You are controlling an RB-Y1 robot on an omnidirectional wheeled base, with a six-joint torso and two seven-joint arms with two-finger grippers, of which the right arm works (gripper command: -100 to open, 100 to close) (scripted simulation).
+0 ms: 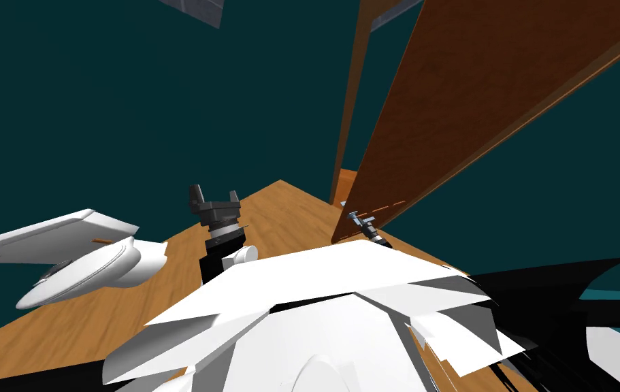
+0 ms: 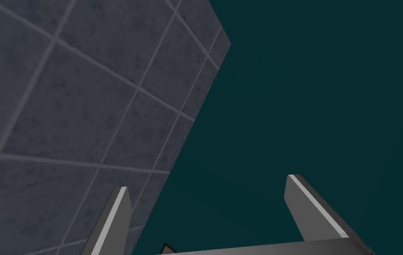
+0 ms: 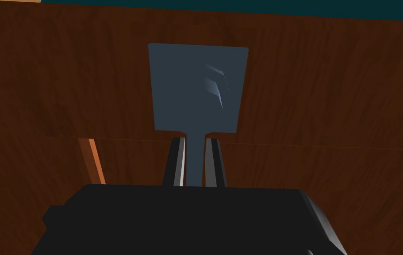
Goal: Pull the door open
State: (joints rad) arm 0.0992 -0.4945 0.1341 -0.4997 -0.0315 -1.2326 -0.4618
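Brown wood door (image 1: 478, 102): upper right of head view, angled off its jamb (image 1: 348, 116).
Handle (image 3: 198, 88): grey-blue plate on door; its stem sits between the fingers.
Right end effector (image 3: 194, 141): clamped on the Handle stem.
Left end effector (image 2: 207, 183): centre of head view, fingers spread, holding nothing.

Head steeply down, right wrist near door (image 3: 328, 110)

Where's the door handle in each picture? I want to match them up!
Head view: the handle is tiny, at the bottom tip of the brown door, with the right gripper on it.
Right wrist view: the handle is the grey-blue plate in the middle, its stem pinched between the fingers.
Left wrist view: the open left gripper, held away from the door.
Shared landmark: the brown door.
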